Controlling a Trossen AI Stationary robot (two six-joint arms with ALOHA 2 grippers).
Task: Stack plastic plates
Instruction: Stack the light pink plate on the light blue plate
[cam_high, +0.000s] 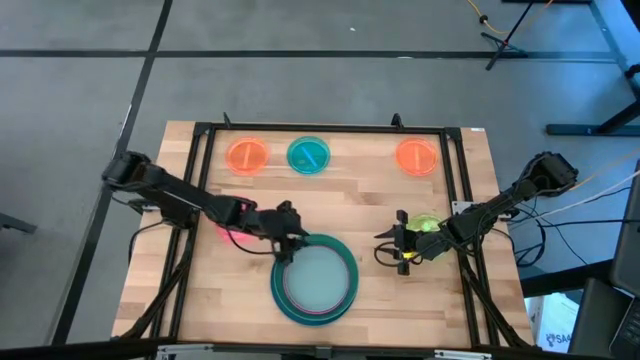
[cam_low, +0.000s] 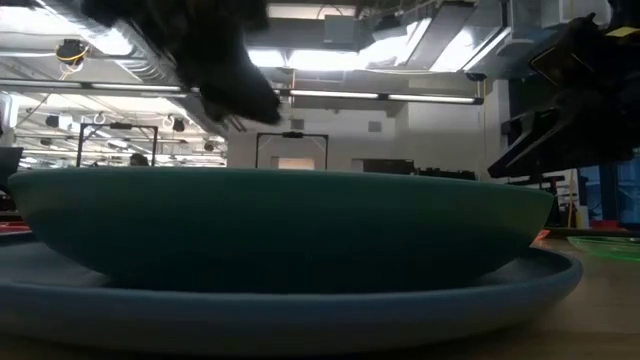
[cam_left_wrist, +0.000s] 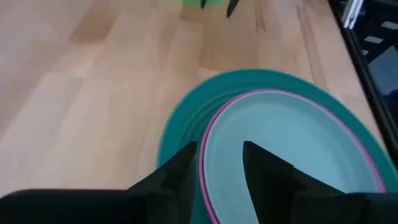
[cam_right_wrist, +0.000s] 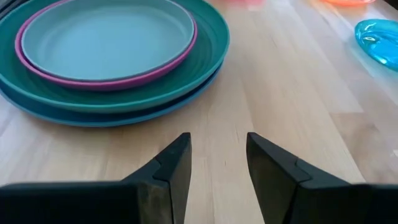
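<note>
A stack stands near the table's near edge: a pale teal plate (cam_high: 318, 276) (cam_left_wrist: 292, 143) in a magenta plate (cam_left_wrist: 214, 124), in a green plate (cam_right_wrist: 208, 53), on a blue plate (cam_right_wrist: 93, 118). My left gripper (cam_high: 292, 243) (cam_left_wrist: 221, 158) hovers open above the stack's far-left rim, one finger on either side of the magenta edge. My right gripper (cam_high: 400, 250) (cam_right_wrist: 217, 149) is open over bare wood right of the stack. A small lime plate (cam_high: 426, 224) lies just beyond it. A pink plate (cam_high: 222, 231) peeks out under the left arm.
Along the far edge lie two small orange plates (cam_high: 248, 156) (cam_high: 416, 157) and a small teal plate (cam_high: 308, 155) (cam_right_wrist: 379, 37). A black frame (cam_high: 330, 128) borders the tabletop. Bare wood lies between the stack and the far row.
</note>
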